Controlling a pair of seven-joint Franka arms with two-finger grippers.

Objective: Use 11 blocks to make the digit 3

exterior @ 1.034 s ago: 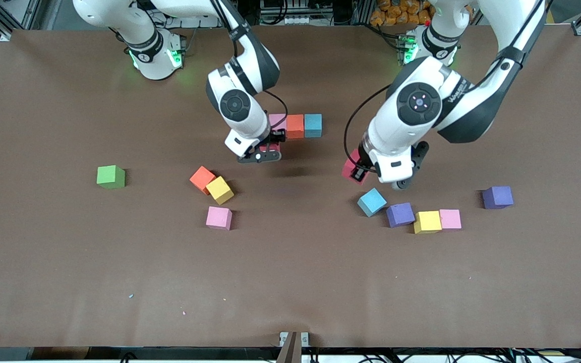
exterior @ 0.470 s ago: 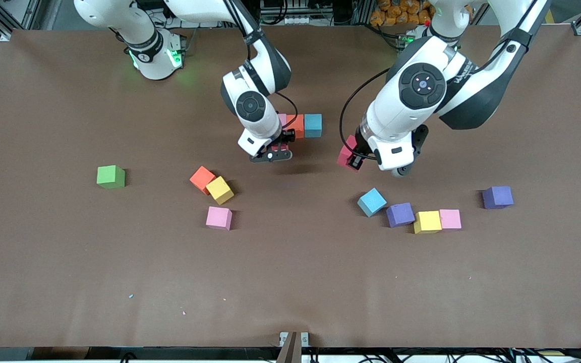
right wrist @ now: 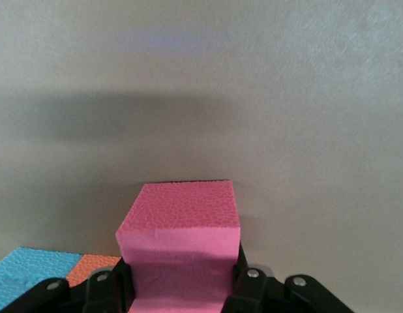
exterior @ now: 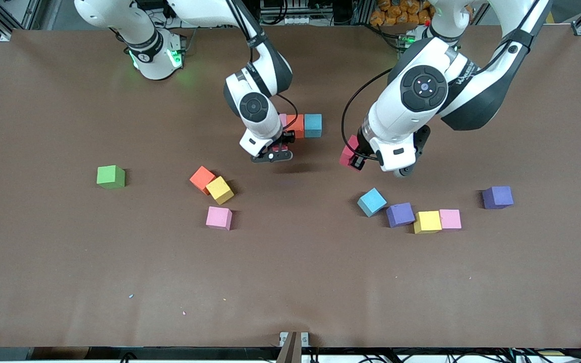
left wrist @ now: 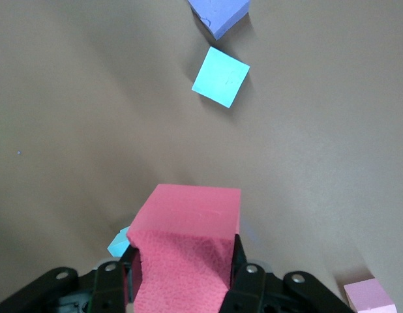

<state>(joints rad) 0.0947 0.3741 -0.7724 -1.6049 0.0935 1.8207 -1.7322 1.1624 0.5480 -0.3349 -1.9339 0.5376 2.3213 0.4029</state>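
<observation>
Two grippers, left (exterior: 354, 162) and right (exterior: 276, 149), hang bent over the table, fingers clamping red blocks.

We see a short row of three touching blocks (exterior: 300, 125): pink, orange, then light blue. Two dark red blocks are up in the air, one (exterior: 349, 154) pinched over the bare table and one (right wrist: 182, 251) just beside the row. An orange block (exterior: 202, 179) touches a yellow one (exterior: 219, 189), with a pink one (exterior: 219, 218) near them. A tilted light blue block (exterior: 371, 201), a purple one (exterior: 400, 214), a yellow one (exterior: 427, 222) and a pink one (exterior: 450, 219) sit close together. Another purple block (exterior: 498, 196) sits apart.
</observation>
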